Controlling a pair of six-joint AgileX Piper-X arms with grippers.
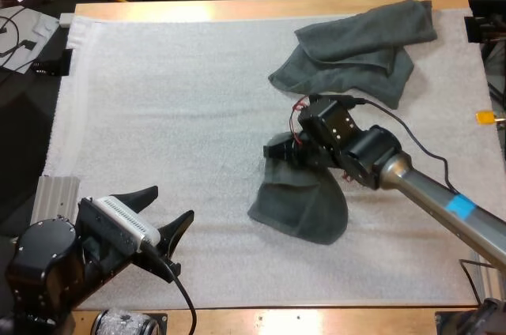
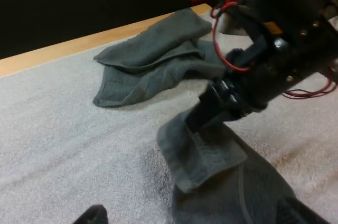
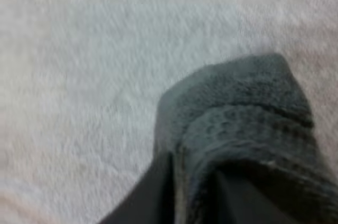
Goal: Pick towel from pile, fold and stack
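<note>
The towel (image 1: 304, 208) is gripped at one edge by the right jaws, which are clenched on the cloth. The rest of it lies bunched on the white mat (image 1: 158, 98), near the middle of the counter (image 1: 237, 9) and apart from the pile (image 1: 356, 43) at the far right. The left jaws are released, spread wide and clear of everything. They are held over the near left of the mat, well apart from the towel.

The step in hand is judged to be the spreading of the towel before any fold. It would be done well if the pinched edge were lifted only enough for the cloth to hang free of its creases, then drawn away from the pile so that the two are not tangled. A second corner along the same edge should be taken by the left jaws. Which corner is free cannot be told, since the cloth is doubled under itself. The edge should be pulled taut between both arms and laid flat, as any twist would be carried into each fold. A shallow pinch is a risk, because the thick hem could slip out.
</note>
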